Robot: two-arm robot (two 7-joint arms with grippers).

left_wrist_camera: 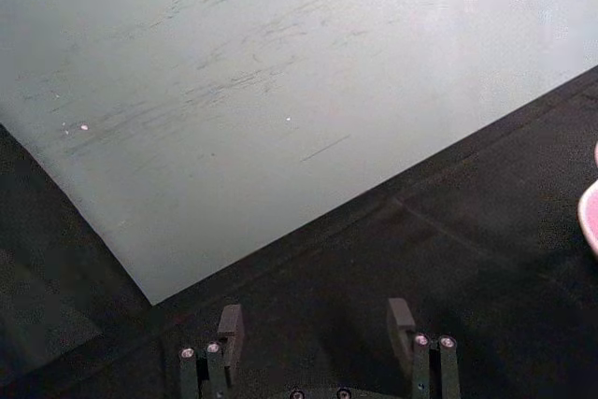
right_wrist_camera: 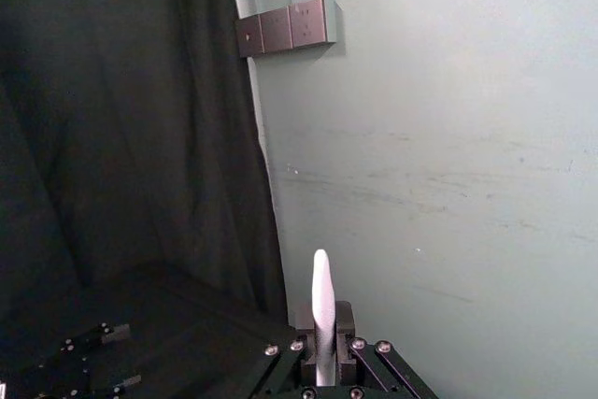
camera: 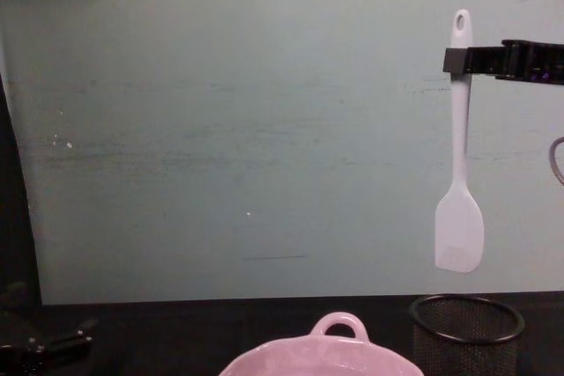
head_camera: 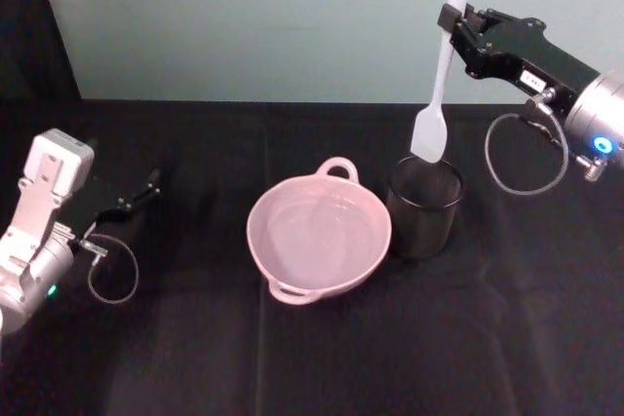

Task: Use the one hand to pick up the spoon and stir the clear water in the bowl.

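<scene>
Spoon (head_camera: 441,75) position: suspended in the air, handle up, blade down, close to upright. The right gripper (head_camera: 451,18) holds it with the fingers clamped on the upper handle, just below the hole at the handle end. In the chest view, the blade hangs directly over the mouth of the black wire-mesh cup (camera: 465,328), with a visible gap between the blade edge and the cup rim. The spoon touches neither cup nor bowl.

Bowl (head_camera: 258,241) position: centre of the black-covered bench (head_camera: 195,338), resting upright. One loop handle sits at 12 o'clock on its rim, a second at about 7 o'clock. The clear water (head_camera: 317,231) lies in the bottom, barely distinguishable from the pink glaze. The wire-mesh cup stands at 3 o'clock from the bowl, just beside it; contact between the two cannot be confirmed.

Right arm: enters from 3 o'clock, above bench level, with the blue ring lit on the silver wrist section.

Left gripper (head_camera: 146,187): at 9 o'clock from the bowl, well apart from it, low over the bench. The left wrist view shows its fingers (left_wrist_camera: 230,324) apart, with nothing between them.
</scene>
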